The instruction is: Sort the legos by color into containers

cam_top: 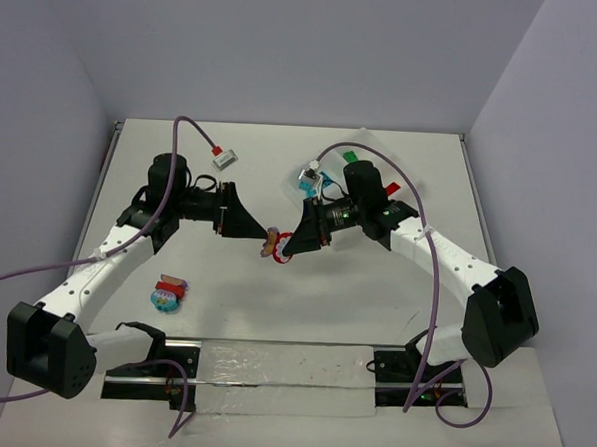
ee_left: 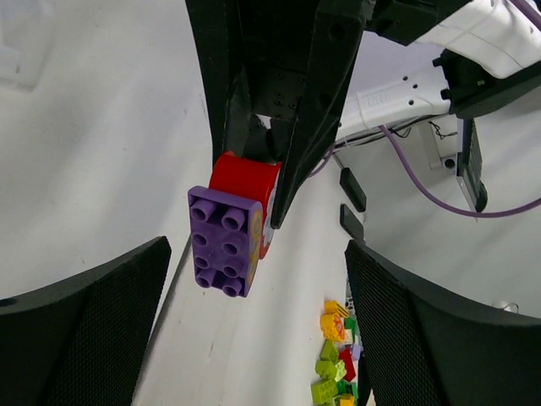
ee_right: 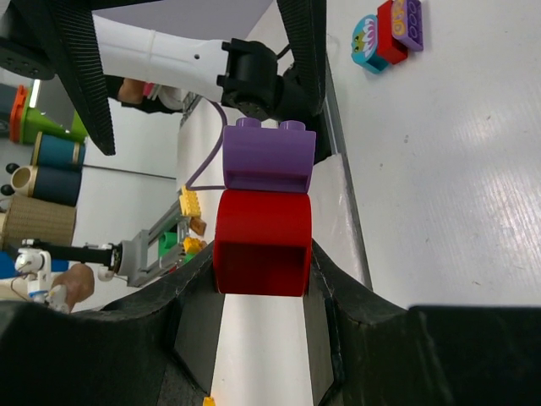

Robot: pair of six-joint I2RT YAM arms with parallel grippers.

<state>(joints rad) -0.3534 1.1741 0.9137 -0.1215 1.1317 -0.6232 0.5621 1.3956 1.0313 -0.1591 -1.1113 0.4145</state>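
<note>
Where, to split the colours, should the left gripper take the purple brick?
Grip the purple brick across its long smooth walls, coming straight at its studded face: the right gripper is shut on the red brick only, so the purple juts free toward the open left gripper.

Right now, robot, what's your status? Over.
Right gripper shut on red brick, purple brick stacked on it. Left gripper open, facing purple brick, not touching. Nothing between them.

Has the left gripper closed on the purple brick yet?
No: the left gripper is open, its fingers wide apart on either side of the purple brick and clear of it.
</note>
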